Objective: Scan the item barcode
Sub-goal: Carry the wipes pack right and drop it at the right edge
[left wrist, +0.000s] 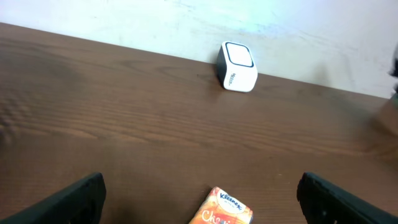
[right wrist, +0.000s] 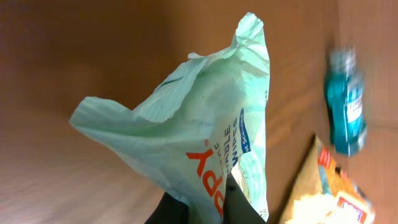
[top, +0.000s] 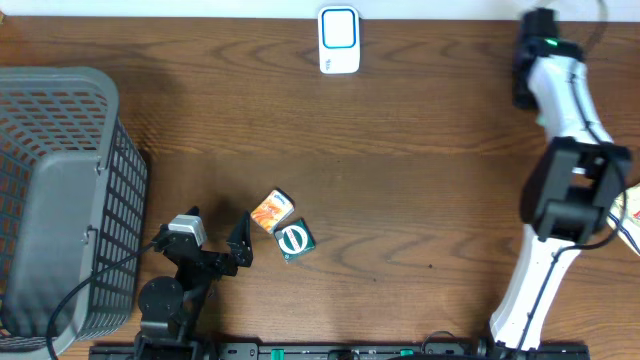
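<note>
Step in hand: judged to be the setting down of the pale green bag by the right gripper. The Kleenex pack lies just ahead of the left jaws, roughly midway between them and skewed to their line. A good grasp would advance and lower until a finger stands on either side, then close across the narrow sides, leaving the broad faces bare for the reader (no barcode shows on the upper face, so it is probably underneath or on an edge).
Left jaws: spread wide, holding and touching nothing; both fingers (left wrist: 74, 199) stand clear of the pack.
Beside the pack: a green packet (top: 294, 240), off to the jaws' right and outside the wrist view. From overhead I cannot tell whether the two touch, so the closing finger could catch it.
Far ahead of the left jaws: the barcode scanner (left wrist: 237, 66), at the table's (top: 420, 200) far edge, well apart from the pack.
Behind and left of the left jaws: a grey basket (top: 60, 190).
Right jaws: the right gripper (right wrist: 202, 208) is clamped on a fold of a pale green plastic bag (right wrist: 199, 124), which fans out ahead of the fingertips.
Beyond the bag: a blurred blue bottle (right wrist: 345, 102) and an orange snack packet (right wrist: 323, 196).
</note>
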### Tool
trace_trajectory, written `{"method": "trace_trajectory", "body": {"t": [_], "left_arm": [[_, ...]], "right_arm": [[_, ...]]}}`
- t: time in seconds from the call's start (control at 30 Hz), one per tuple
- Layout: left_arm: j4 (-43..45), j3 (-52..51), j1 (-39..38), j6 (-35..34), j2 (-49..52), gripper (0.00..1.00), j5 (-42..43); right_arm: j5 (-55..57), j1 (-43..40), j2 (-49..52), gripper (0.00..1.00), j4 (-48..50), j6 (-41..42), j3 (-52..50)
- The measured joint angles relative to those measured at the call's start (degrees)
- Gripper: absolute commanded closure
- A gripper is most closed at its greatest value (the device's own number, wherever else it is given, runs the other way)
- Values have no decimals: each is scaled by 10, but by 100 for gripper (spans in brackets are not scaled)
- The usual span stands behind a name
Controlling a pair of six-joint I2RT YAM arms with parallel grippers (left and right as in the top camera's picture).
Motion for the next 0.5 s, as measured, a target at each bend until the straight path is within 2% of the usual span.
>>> {"method": "trace_trajectory", "body": {"t": [0.13,0.33,0.37,0.43,0.5], "left_arm": [[0,0,0,0,0,2,0],[0,0,0,0,0,2,0],[0,0,0,0,0,2,0],[0,0,0,0,0,2,0],[0,0,0,0,0,2,0]], "right_arm": [[-33,-68,0,99,3,19,-15],[-51,-122,0,96,0,47,-15],[-52,-126,0,82,-1,51,-15],[-54,-135,0,32,-8,70,-15],[-54,-141,0,12,-19,83,-15]]}}
